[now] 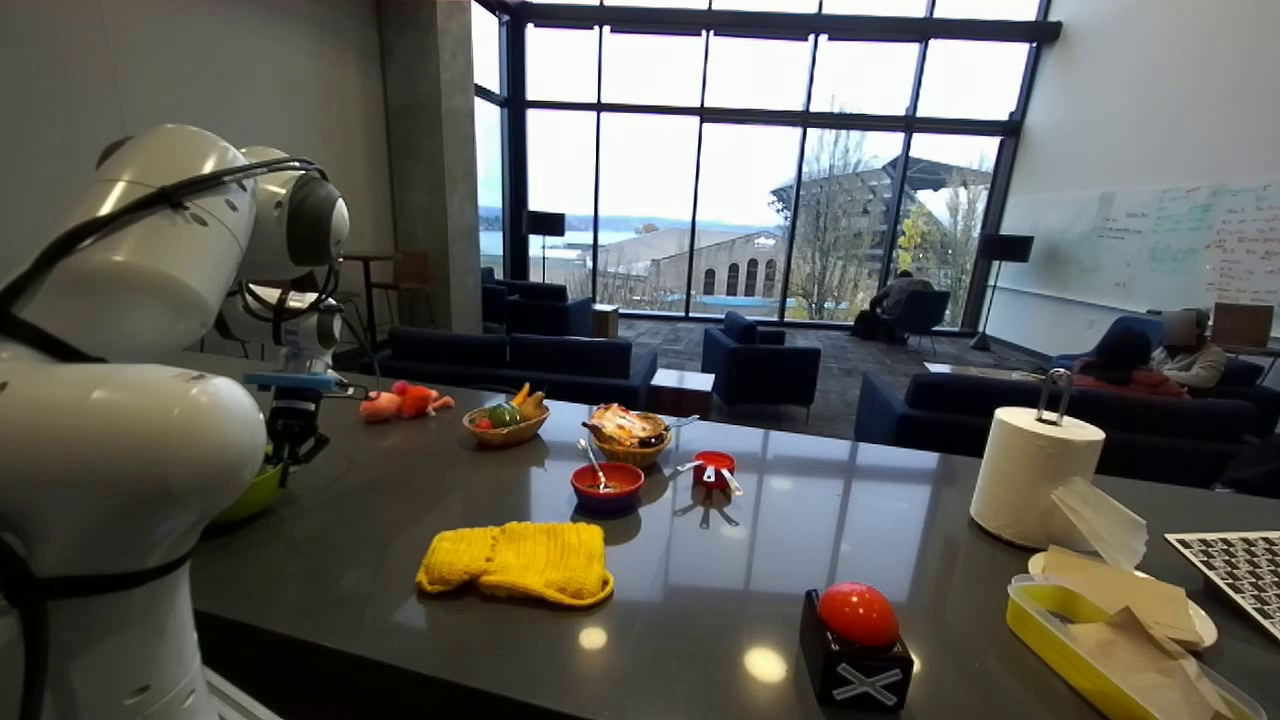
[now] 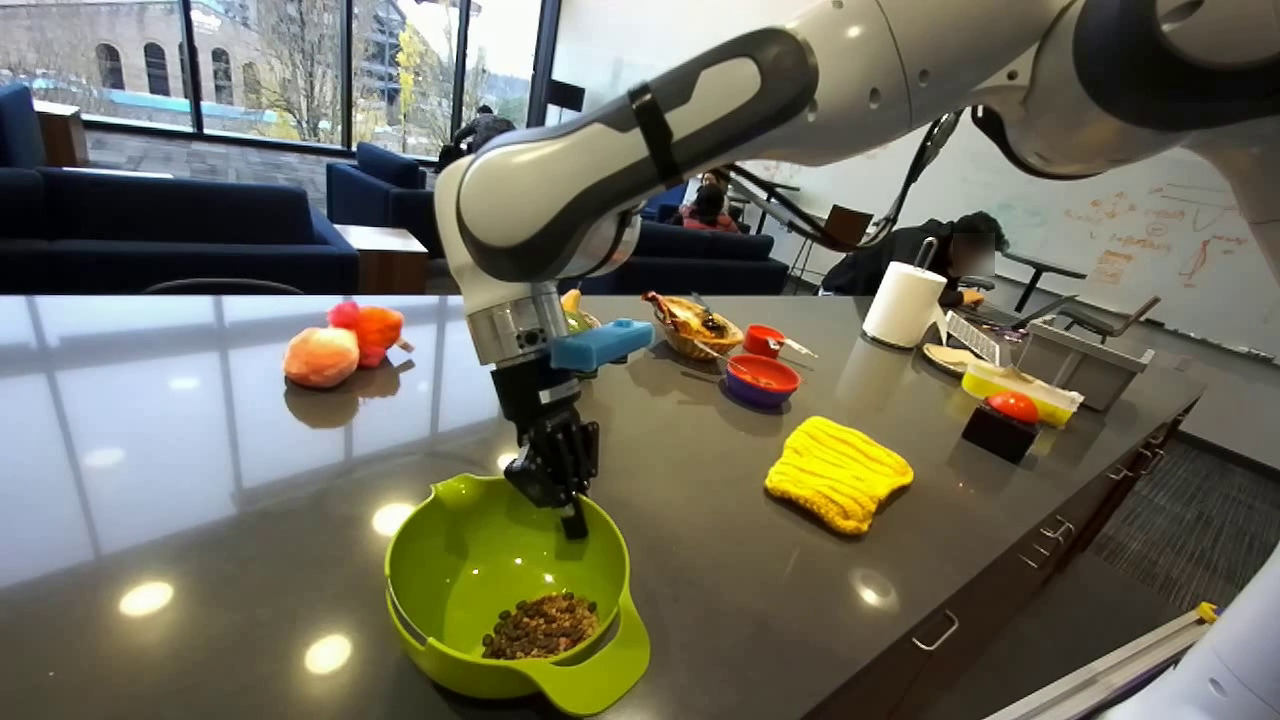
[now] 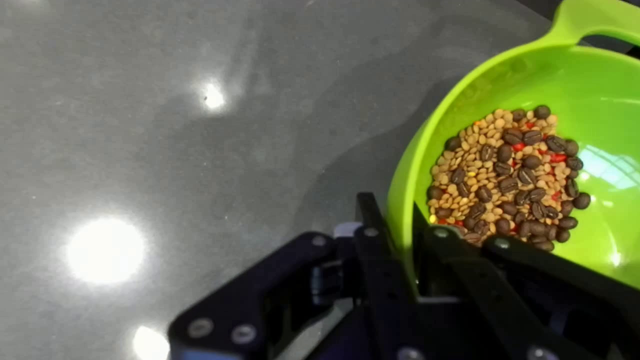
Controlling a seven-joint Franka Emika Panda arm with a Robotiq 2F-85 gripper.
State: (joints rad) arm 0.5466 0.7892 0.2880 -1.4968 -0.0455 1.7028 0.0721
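A yellow knitted cloth [image 1: 515, 563] is spotted on the counter [image 1: 690, 610]! Well apart, a paper towel roll [image 1: 1033, 478] is seen upright.

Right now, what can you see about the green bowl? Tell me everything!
The bowl is lime green, smooth and shiny like plastic, with a spout and a handle. Its rim looks double on one side. It sits open side up on the glossy grey counter, holding dark beans and tan lentil-like bits with red and yellow specks. The jaws straddle its rim; whether they squeeze it, I can't tell.
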